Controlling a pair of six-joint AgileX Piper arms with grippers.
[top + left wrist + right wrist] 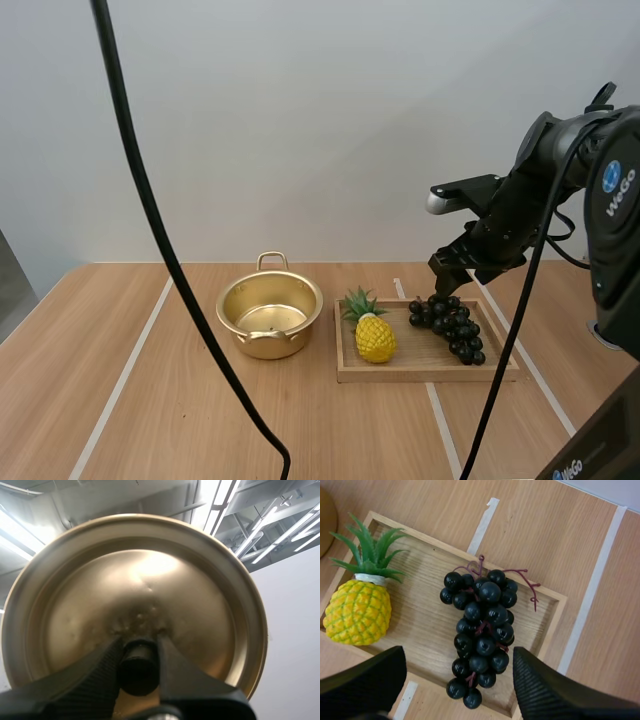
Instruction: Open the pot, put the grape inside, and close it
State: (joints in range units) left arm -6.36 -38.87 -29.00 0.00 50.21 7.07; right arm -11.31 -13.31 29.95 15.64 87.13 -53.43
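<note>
The gold pot point(270, 315) stands open on the table, left of the wooden tray point(420, 368). A bunch of dark grapes point(448, 326) point(481, 632) lies at the tray's right end. My right gripper point(452, 275) point(457, 680) hovers just above the grapes, open, its two fingers standing wide apart on either side of the bunch without touching it. In the left wrist view my left gripper point(139, 667) is shut on the black knob point(138, 666) of the gold lid point(135, 605), holding it up off the table.
A yellow toy pineapple point(373, 333) point(357, 605) lies at the tray's left end, between the pot and the grapes. White tape lines point(125, 370) run across the wooden table.
</note>
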